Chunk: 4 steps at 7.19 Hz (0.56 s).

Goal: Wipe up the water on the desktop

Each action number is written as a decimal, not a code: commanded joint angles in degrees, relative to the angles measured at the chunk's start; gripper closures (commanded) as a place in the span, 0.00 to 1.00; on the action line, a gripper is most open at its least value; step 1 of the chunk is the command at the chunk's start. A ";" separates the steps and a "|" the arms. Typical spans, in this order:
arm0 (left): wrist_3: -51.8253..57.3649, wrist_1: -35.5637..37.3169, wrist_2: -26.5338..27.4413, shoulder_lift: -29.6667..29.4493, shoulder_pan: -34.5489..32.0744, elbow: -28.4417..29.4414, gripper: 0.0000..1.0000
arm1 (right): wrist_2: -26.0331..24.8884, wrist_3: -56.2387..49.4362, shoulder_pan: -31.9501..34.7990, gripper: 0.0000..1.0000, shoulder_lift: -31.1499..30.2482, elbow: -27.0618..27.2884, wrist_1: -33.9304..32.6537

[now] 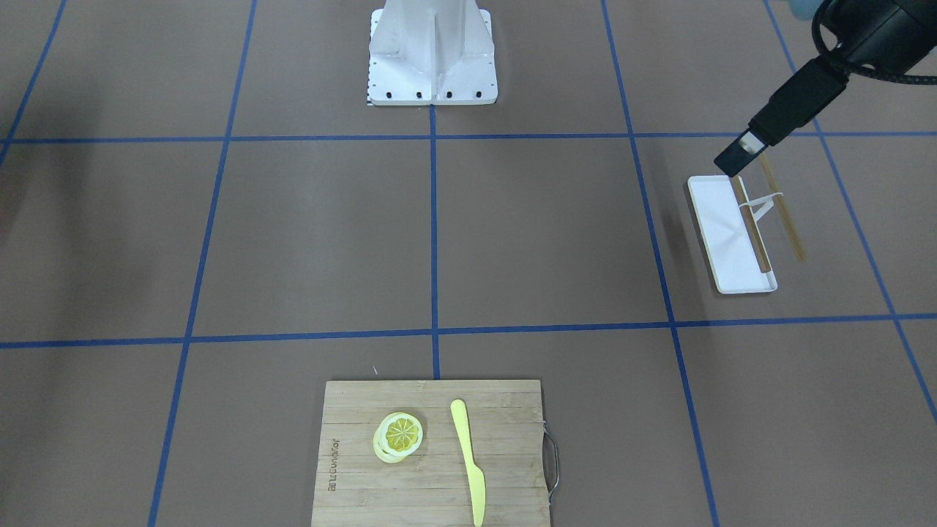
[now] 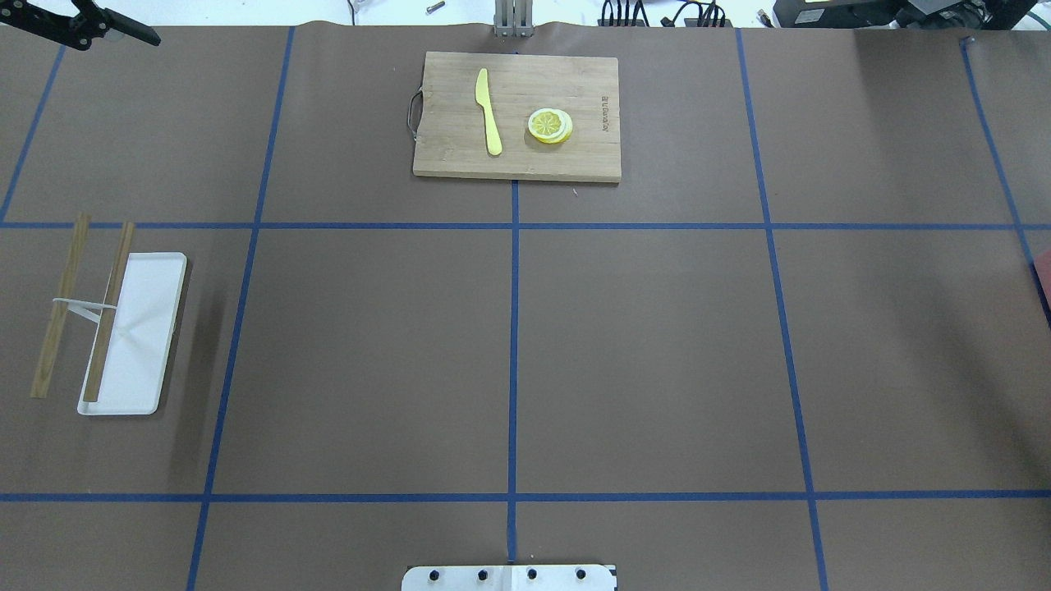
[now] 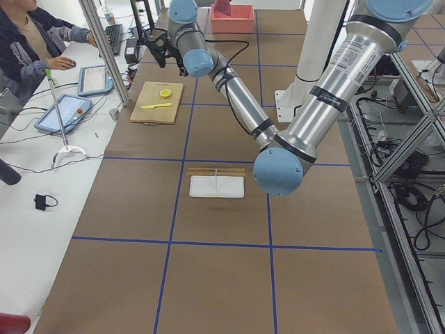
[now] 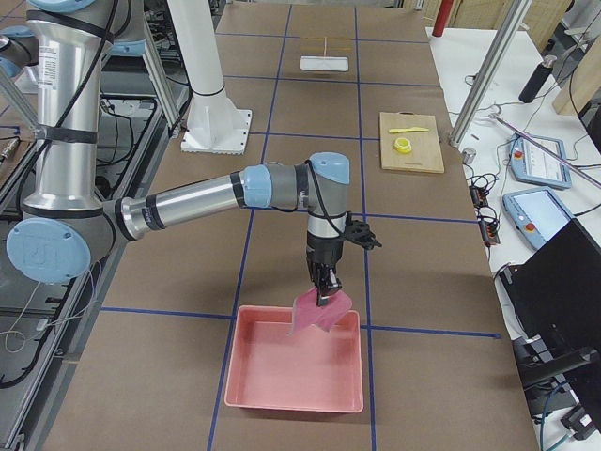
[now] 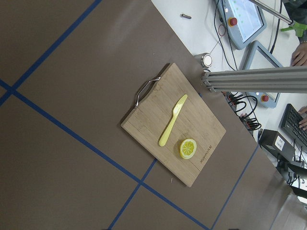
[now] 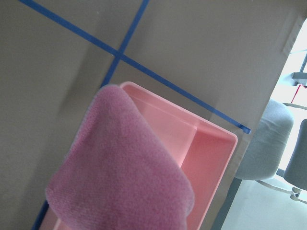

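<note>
Pink cloth [image 4: 315, 315] hangs from the right end effector [image 4: 326, 287] (closed) above the tray [image 4: 291, 406] on the desktop [image 4: 319, 113].

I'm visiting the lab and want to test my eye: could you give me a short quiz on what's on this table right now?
1. What lies on the cutting board? A) a yellow knife and a lemon slice; B) a red apple; C) a sponge.
2. True or false: the pink cloth lies flat on the desktop.
3. Which arm's gripper does the cloth hang from?
Key: 1 A. 2 False: it hangs over the pink bin. 3 The right gripper.
</note>
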 commanded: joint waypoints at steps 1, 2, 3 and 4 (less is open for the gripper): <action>-0.06 0.07 0.00 -0.13 0.03 -0.13 0.15 | 0.24 -3.02 2.82 1.00 -4.45 -4.81 7.91; 0.03 -0.02 0.00 -0.13 0.03 0.04 0.15 | 2.33 -3.20 2.83 1.00 -4.56 -8.92 11.10; 0.03 -0.02 0.00 -0.13 0.03 0.04 0.15 | 3.66 -3.12 2.83 1.00 -4.56 -12.79 15.92; 0.03 0.07 0.00 -0.13 0.03 -0.04 0.15 | 4.19 -3.03 2.83 0.92 -4.47 -15.53 19.88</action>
